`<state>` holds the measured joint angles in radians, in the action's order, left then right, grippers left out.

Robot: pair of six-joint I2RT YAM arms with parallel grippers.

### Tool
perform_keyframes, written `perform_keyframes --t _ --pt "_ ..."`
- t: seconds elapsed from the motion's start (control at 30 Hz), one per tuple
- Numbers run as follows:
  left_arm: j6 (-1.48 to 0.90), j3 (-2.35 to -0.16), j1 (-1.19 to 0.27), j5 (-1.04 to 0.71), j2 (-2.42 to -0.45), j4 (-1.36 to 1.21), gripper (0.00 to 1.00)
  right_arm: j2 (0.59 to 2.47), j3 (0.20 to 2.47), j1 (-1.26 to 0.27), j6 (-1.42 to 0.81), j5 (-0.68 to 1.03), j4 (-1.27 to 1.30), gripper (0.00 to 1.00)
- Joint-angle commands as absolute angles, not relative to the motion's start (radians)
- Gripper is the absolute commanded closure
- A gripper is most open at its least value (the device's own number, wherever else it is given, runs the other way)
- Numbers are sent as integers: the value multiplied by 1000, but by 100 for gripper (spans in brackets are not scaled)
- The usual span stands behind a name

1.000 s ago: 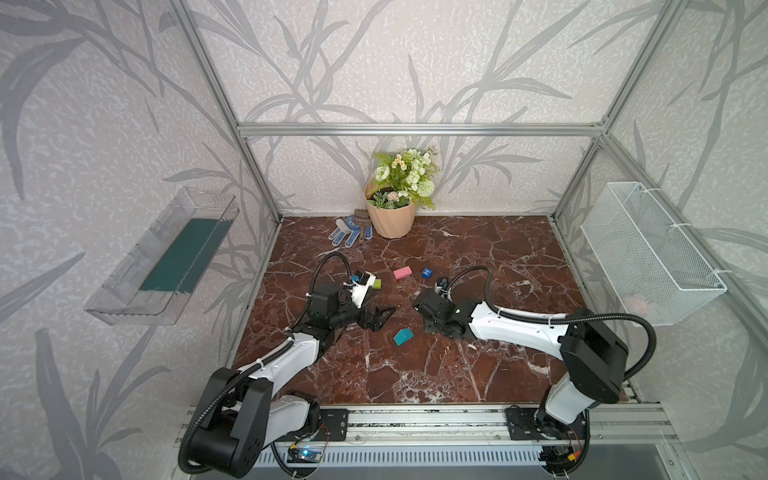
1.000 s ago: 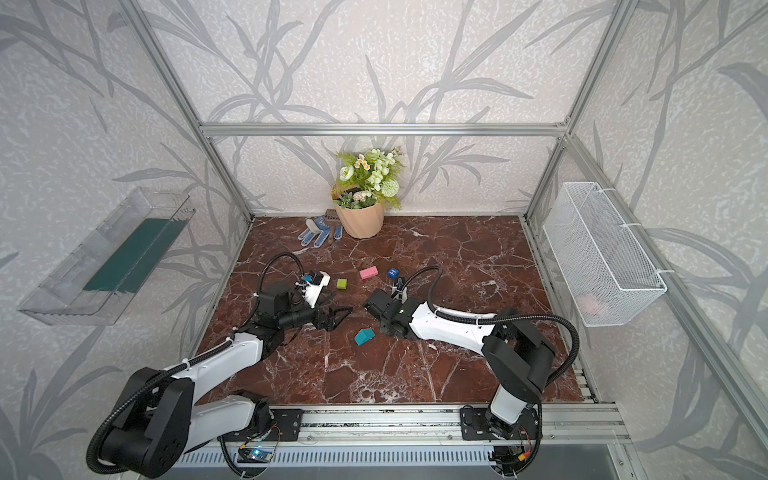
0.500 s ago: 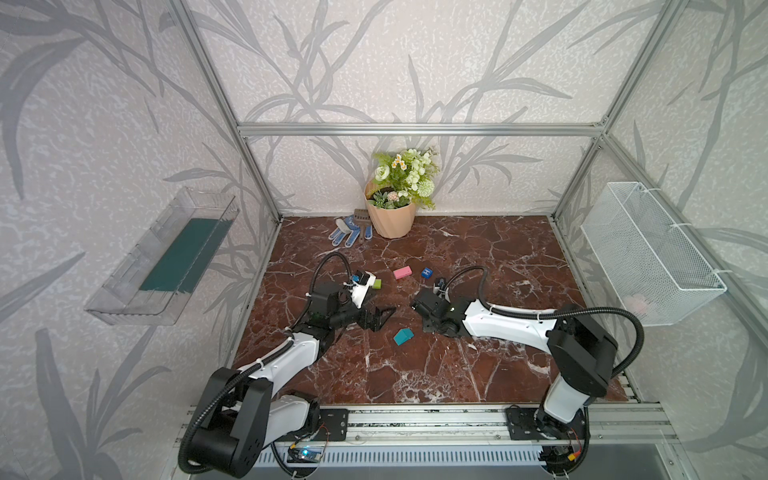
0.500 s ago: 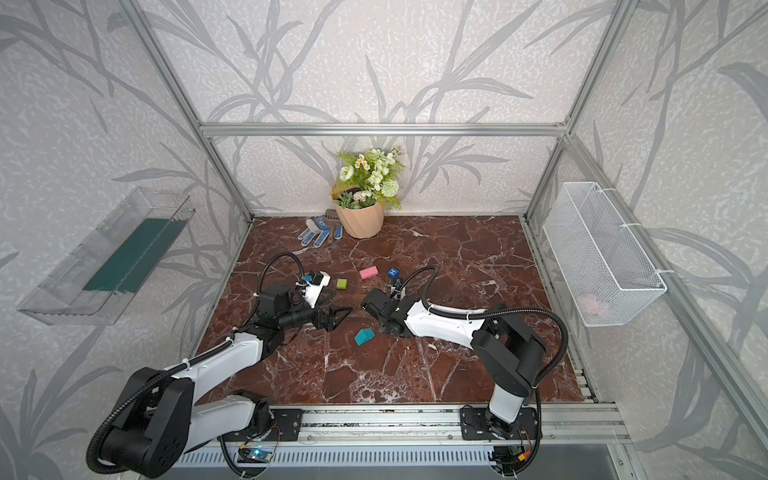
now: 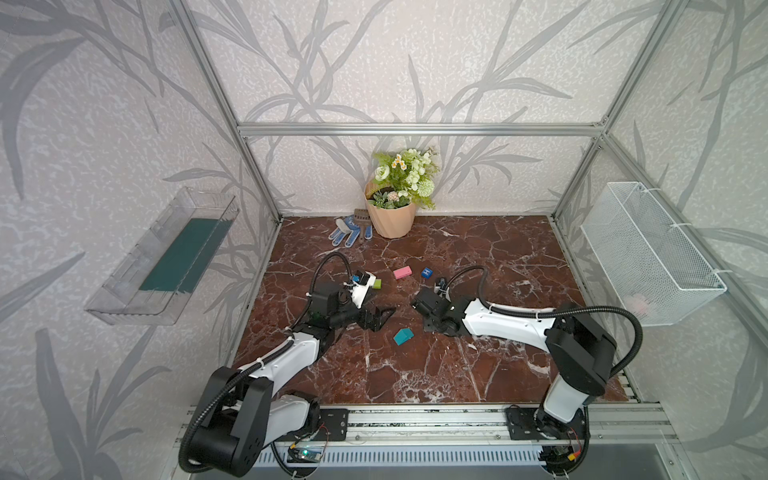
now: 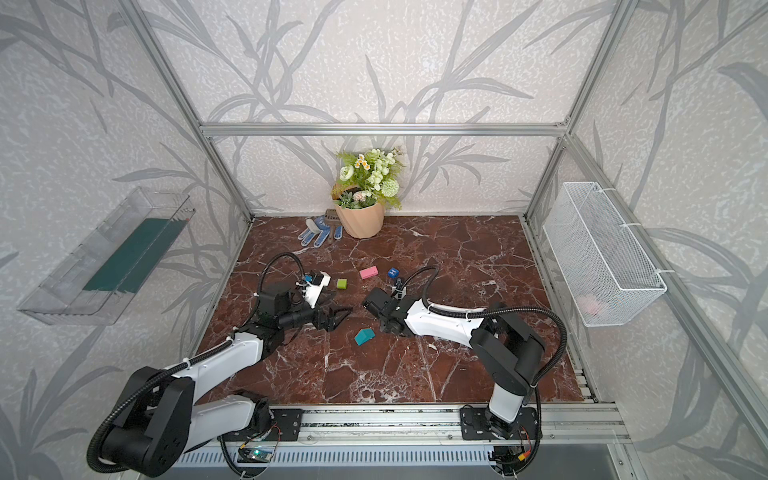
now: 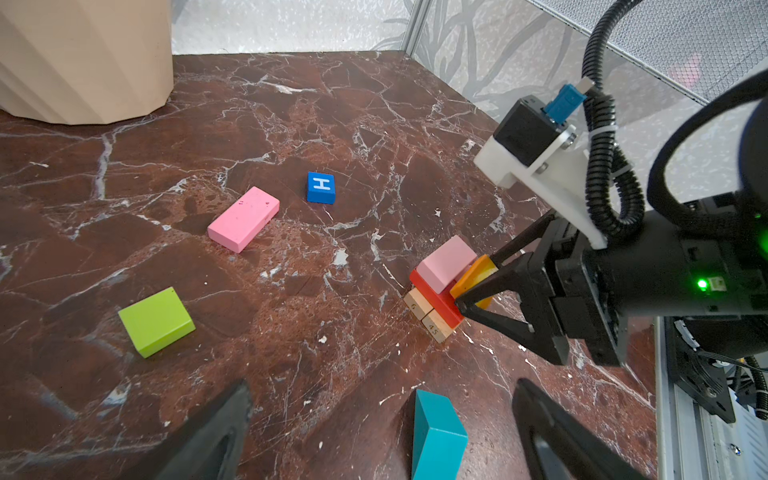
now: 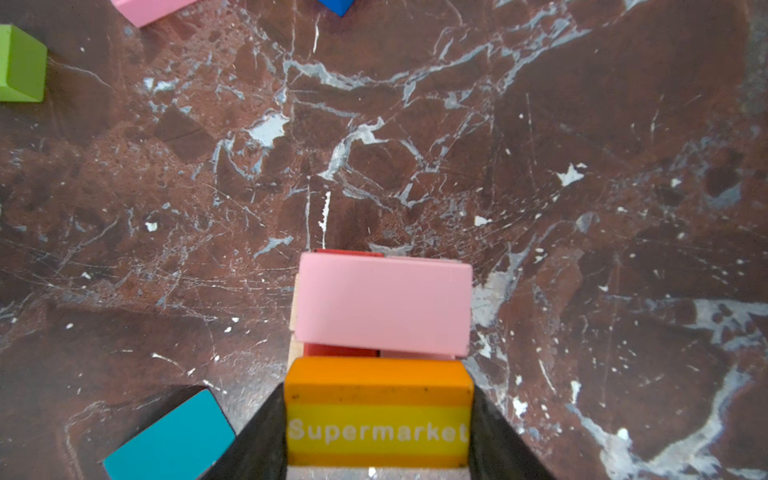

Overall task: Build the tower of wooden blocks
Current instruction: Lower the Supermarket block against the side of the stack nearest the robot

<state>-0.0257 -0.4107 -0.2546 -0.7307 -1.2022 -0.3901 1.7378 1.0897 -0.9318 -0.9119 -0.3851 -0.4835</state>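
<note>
The tower [image 7: 436,299] is a low stack with a tan base, a red layer and a pink block [image 8: 384,303] on top. In both top views it is hidden under my right gripper [image 5: 434,326]. That right gripper [image 8: 376,405] is shut on an orange "Supermarket" block [image 8: 378,411], held tilted beside the pink block over the red layer [image 7: 473,282]. My left gripper [image 7: 384,384] hangs open and empty, just left of the tower [image 5: 382,316]. A teal house-shaped piece [image 5: 403,336] lies near its fingers. Farther back lie a loose pink oblong [image 5: 402,272], a blue "H" cube [image 5: 427,272] and a green cube [image 5: 377,284].
A beige flowerpot [image 5: 392,216] and blue-white gloves [image 5: 345,232] sit at the back wall. A white wire basket [image 5: 648,253] hangs on the right wall. On the left wall hangs a clear tray [image 5: 166,257]. Metal frame posts edge the marble floor [image 5: 478,374].
The right arm has crept slightly left with the orange block still in its jaws. The left arm and the loose blocks have not moved.
</note>
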Motion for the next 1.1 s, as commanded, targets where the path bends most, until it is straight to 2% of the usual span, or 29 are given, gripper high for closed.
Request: perform_keyframes --t 0.0,0.33,1.07 --pt "-2 -440 -263 -741 -1208 -383 1 1755 1107 -924 -909 -397 -505 47" --pt "0 -442 -264 -739 -1209 -382 1 1761 1109 -920 -911 -397 -508 42" --pt "0 -443 -264 -740 -1212 -379 1 1776 1127 -919 -906 -385 -512 40"
